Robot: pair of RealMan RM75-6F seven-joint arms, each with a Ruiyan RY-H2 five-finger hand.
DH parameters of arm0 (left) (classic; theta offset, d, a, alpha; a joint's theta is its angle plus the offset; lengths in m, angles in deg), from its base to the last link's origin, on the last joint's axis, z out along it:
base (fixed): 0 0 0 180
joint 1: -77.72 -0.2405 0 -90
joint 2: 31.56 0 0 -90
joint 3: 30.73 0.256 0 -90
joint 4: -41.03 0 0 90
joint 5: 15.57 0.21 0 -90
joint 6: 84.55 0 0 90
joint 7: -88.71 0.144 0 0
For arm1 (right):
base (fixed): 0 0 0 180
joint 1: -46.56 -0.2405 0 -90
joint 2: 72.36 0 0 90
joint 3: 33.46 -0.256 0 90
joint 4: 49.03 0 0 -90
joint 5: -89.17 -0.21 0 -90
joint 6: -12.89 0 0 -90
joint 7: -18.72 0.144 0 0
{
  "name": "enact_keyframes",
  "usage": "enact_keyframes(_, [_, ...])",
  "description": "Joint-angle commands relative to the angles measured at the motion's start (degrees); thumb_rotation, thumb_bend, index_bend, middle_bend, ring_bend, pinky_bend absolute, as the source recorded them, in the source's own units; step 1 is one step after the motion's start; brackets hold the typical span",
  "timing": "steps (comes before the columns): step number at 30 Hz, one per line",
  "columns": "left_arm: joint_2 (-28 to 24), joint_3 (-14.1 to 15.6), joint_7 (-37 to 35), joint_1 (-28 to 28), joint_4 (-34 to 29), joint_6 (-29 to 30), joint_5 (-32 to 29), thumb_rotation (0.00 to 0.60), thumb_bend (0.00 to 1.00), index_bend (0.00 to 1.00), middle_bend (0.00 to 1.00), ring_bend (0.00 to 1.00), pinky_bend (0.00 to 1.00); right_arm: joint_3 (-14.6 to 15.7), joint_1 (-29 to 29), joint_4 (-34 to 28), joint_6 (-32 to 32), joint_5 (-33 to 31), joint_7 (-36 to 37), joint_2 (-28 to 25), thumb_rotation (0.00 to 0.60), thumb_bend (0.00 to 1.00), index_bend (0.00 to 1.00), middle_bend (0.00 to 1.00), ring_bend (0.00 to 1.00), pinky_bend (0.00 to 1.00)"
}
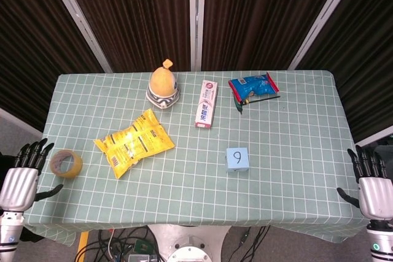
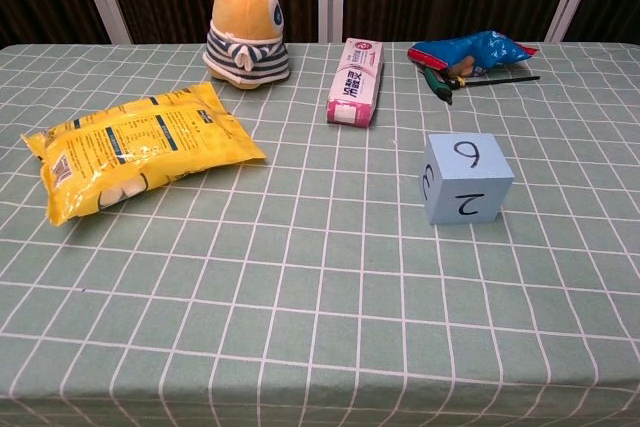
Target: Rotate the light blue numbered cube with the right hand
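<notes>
The light blue numbered cube [image 1: 237, 159] stands alone on the checked tablecloth, right of centre. Its top face shows a 9 in the head view. In the chest view the cube [image 2: 465, 178] shows a 2 on its near side and a 3 on its left side. My right hand [image 1: 373, 187] hangs open beyond the table's right front corner, far from the cube, fingers spread and pointing forward. My left hand [image 1: 20, 178] is open too, off the table's left front corner. Neither hand appears in the chest view.
A yellow snack bag [image 1: 134, 142] lies left of centre, and a tape roll [image 1: 66, 163] sits near the left edge. At the back are a yellow plush toy [image 1: 163, 84], a pink and white box [image 1: 207, 104] and a blue packet [image 1: 253, 86] with a pen.
</notes>
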Motion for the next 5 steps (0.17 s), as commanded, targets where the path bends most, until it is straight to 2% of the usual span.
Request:
enact_keyframes(1, [-0.1, 0.0, 0.1, 0.0, 0.0, -0.1, 0.0, 0.600, 0.00, 0.07, 0.00, 0.00, 0.01, -1.0, 0.9, -0.3, 1.0, 0.1, 0.8, -0.1, 0.600, 0.02, 0.00, 0.00, 0.00, 0.00])
enact_keyframes(5, [-0.3, 0.0, 0.2, 0.2, -0.3, -0.4, 0.0, 0.600, 0.00, 0.07, 0.00, 0.00, 0.01, -1.5, 1.3, -2.1, 2.6, 0.7, 0.9, -1.1, 0.600, 0.02, 0.00, 0.00, 0.00, 0.00])
